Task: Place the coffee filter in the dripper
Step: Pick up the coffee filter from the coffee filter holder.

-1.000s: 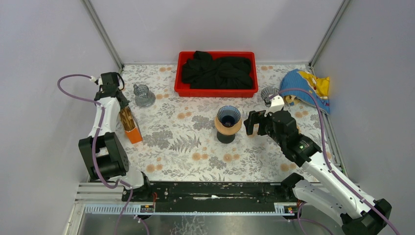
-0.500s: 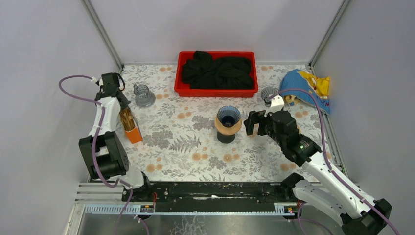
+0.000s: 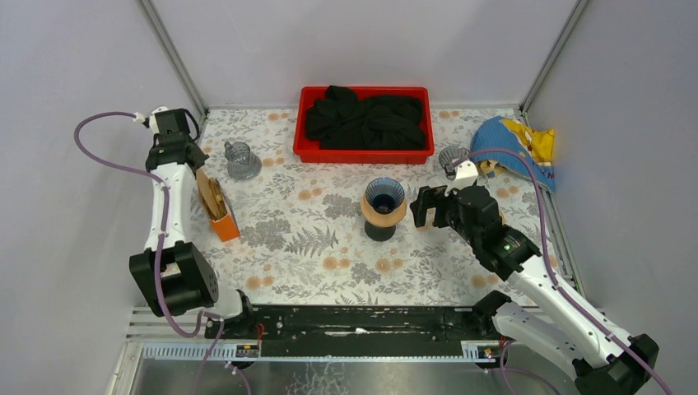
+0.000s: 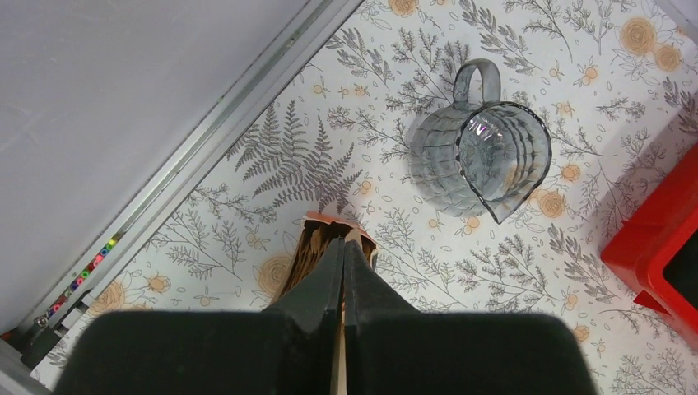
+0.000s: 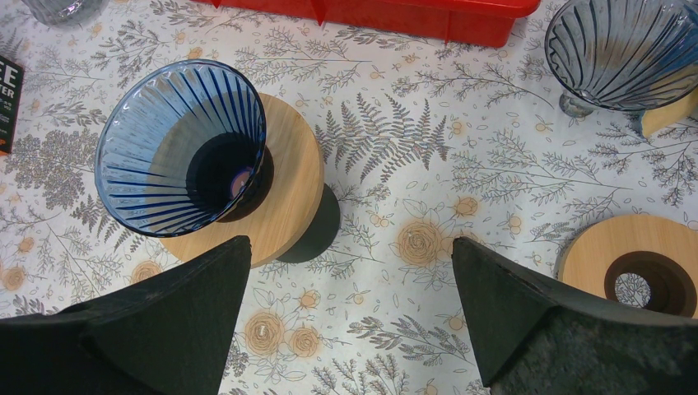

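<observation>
The blue ribbed glass dripper (image 3: 384, 196) (image 5: 183, 146) stands on its round wooden stand (image 5: 284, 193) at the table's middle. My right gripper (image 3: 428, 206) (image 5: 346, 271) hovers just right of it, open and with nothing between its fingers. At the left, an orange box (image 3: 222, 220) (image 4: 315, 247) holds tan paper filters. My left gripper (image 3: 191, 167) (image 4: 344, 247) hangs above that box, shut on one coffee filter (image 3: 202, 193) (image 4: 337, 372). The filter shows as a thin tan edge pinched between the black fingers.
A clear glass pitcher (image 3: 241, 159) (image 4: 486, 156) sits behind the filter box. A red bin (image 3: 365, 155) of black cloth stands at the back. A second glass dripper (image 3: 453, 156) (image 5: 621, 49), a wooden ring (image 5: 642, 263) and a blue-yellow bag (image 3: 514, 148) lie at the right.
My left gripper has shut on a filter and risen back toward the left wall, drawing the filter up from the box. The right arm has not moved.
</observation>
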Controlling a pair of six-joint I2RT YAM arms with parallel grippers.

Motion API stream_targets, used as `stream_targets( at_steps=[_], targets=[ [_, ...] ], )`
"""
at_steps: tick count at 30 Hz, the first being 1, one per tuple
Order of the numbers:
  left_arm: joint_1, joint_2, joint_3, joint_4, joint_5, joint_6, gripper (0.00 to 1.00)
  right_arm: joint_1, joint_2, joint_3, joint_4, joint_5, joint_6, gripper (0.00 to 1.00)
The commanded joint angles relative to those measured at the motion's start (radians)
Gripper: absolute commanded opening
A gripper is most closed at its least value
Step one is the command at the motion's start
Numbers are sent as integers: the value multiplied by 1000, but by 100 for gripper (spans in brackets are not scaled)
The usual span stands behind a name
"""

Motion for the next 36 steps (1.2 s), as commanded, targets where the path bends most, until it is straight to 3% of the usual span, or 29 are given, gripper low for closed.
stream_targets(
  at_steps=[1, 7, 13, 22, 30, 36],
  targets=[
    [6, -5, 19, -12, -40, 0, 0, 12, -2, 13, 26, -12, 6, 99],
    [7, 5, -7, 16, -36, -3, 9, 12, -2, 12, 27, -14, 7, 99],
    [9, -14, -12, 17, -35, -11, 38, 12, -1, 12, 28, -17, 7, 99],
    [9, -36, -41, 3, -5, 0, 54, 12, -4, 10, 32, -21, 8, 99],
    [9, -22, -107, 12, 1, -3, 50, 12, -4, 11, 33, -21, 9, 99],
    [9, -30, -95, 11, 9, 1, 25, 12, -2, 11, 32, -23, 9, 99]
  ],
)
